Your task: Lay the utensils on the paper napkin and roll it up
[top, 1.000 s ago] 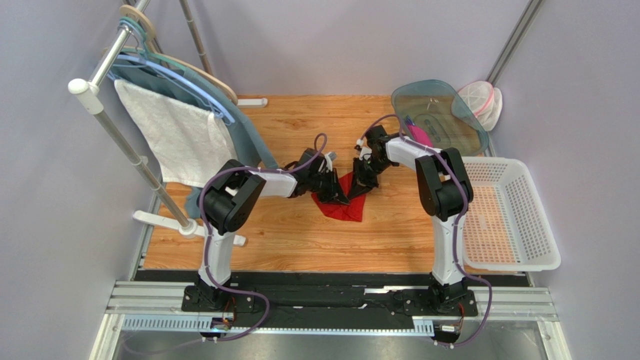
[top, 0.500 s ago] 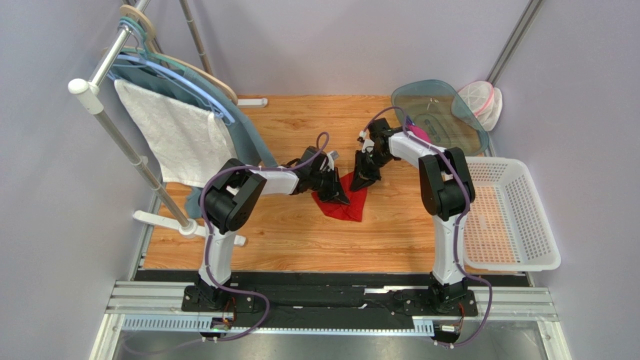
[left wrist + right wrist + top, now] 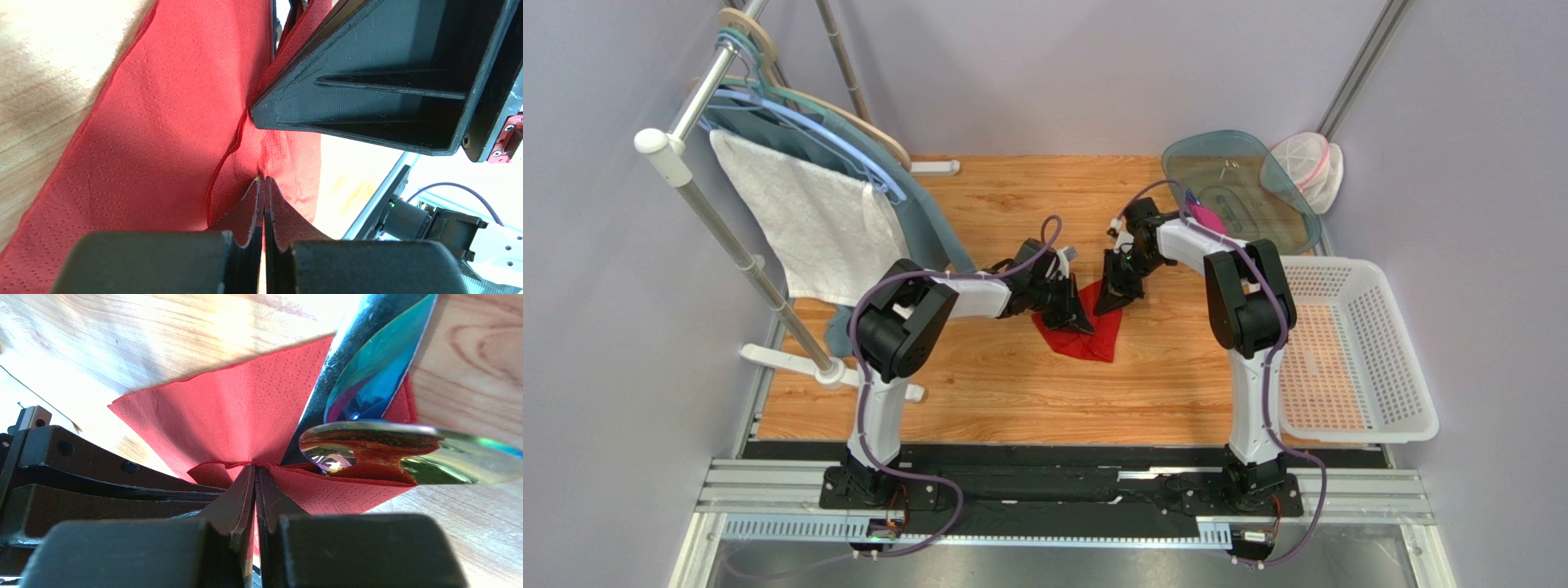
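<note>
Just over the last second the paper napkin (image 3: 1090,333) has barely moved. It lies near the middle of the tabletop (image 3: 1014,386), between the two arms. The one small change is that the right end effector (image 3: 1119,289) has drawn a little towards the far side, staying low over the table. That suggests the rolling step is under way.

Up close, the napkin is bright red, thin and dimpled. It is no longer flat: a raised crease runs to each set of fingertips. The utensils (image 3: 368,361) rest on its right part in the right wrist view. One slim mirror-bright piece runs away past the napkin's far edge, and a spoon bowl lies across in front of it, reaching out over the wood.

The right end effector's fingers are pressed together on a pinch of the red paper. The left end effector (image 3: 1071,316) is likewise closed tight, nipping the napkin's fold at its tips. The two sit very close together over the sheet.

Farther out, a white basket (image 3: 1382,368) sits at the right and a towel (image 3: 811,227) hangs at the left.
</note>
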You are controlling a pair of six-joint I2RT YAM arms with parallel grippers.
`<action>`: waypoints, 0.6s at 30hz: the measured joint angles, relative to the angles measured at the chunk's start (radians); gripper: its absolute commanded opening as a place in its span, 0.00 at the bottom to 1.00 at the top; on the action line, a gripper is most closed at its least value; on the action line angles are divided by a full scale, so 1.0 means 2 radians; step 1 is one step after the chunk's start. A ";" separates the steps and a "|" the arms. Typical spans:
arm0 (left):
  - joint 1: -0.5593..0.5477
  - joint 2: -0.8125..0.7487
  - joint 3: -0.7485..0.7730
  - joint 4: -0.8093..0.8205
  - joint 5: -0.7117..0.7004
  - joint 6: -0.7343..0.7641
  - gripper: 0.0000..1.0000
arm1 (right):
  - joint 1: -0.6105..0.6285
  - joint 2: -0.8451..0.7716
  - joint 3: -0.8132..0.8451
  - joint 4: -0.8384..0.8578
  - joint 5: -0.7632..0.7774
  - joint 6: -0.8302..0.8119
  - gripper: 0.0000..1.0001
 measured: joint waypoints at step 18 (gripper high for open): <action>0.056 -0.119 -0.017 -0.115 -0.060 0.138 0.74 | 0.000 -0.001 -0.003 0.004 -0.007 -0.020 0.02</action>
